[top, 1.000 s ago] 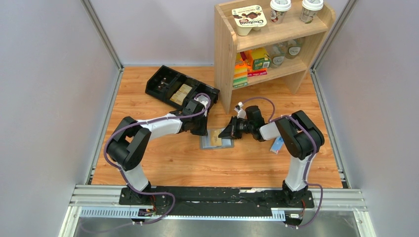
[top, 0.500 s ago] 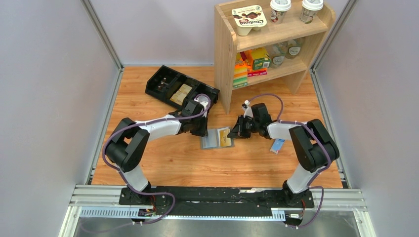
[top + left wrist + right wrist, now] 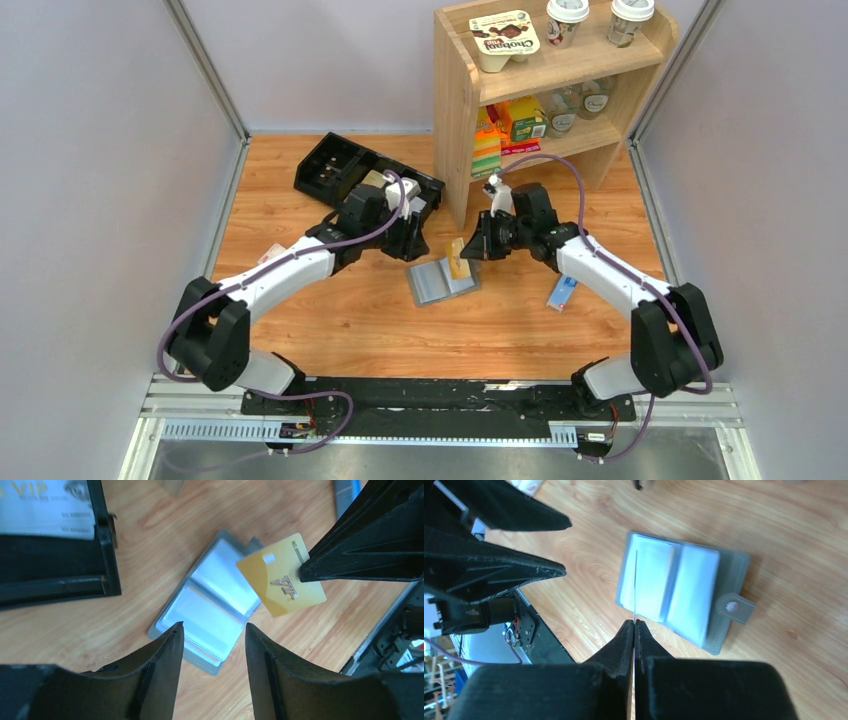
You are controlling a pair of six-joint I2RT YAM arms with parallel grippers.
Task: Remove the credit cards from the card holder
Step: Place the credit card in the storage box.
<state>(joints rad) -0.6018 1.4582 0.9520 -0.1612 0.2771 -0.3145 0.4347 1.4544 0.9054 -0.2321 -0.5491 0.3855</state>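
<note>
The grey-blue card holder (image 3: 440, 283) lies open and flat on the wooden table, its clear sleeves up (image 3: 205, 602) (image 3: 684, 587). My right gripper (image 3: 472, 252) (image 3: 634, 622) is shut on the edge of a gold credit card (image 3: 459, 260) (image 3: 280, 575), holding it clear above the holder's right half. In the right wrist view the credit card (image 3: 636, 585) shows only edge-on as a thin line. My left gripper (image 3: 411, 244) (image 3: 214, 630) hovers open well above the holder's left side, with nothing between its fingers.
A black compartmented tray (image 3: 322, 160) (image 3: 107, 545) stands behind the left arm, with a silver card (image 3: 45, 505) in it. A wooden shelf (image 3: 455, 110) with groceries stands at the back right. A slim blue-and-white packet (image 3: 562, 293) lies right of the holder.
My right gripper has drawn the gold card out of the holder and lifted it back and up. My left gripper has opened, let go of the holder and risen away from it.
</note>
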